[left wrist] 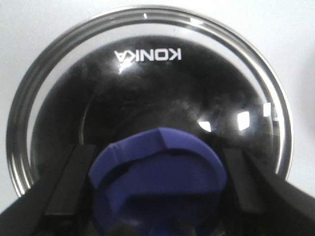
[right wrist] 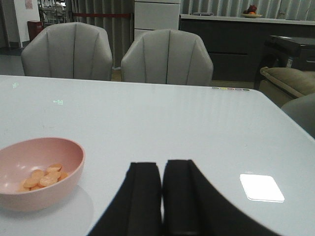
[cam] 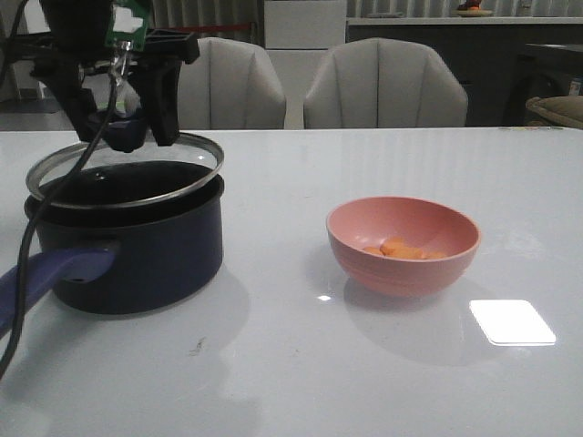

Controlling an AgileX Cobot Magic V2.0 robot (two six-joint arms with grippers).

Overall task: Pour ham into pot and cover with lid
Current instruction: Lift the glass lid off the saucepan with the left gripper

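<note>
Front view, left claw [cam: 137, 127] gripping lid [cam: 125, 176] tilted on pot [cam: 127, 246] rim, right claw [right wrist: 162, 196] out of view, part open

Front view: dim, grey, slightly grainy. A bright rectangular glare patch sits on the glossy table [cam: 273, 382] just in front of and to the right of the pink bowl [cam: 403, 244], with a small glint to the bowl's front-left. Soft shadows spread on the table toward the camera from the bowl and the pot [cam: 127, 241].

Left wrist view: the lid [left wrist: 147, 88] carries white window-like reflections; its knob [left wrist: 157, 182] is near and soft-focused.

Right wrist view: brighter, fingers blurred.
</note>
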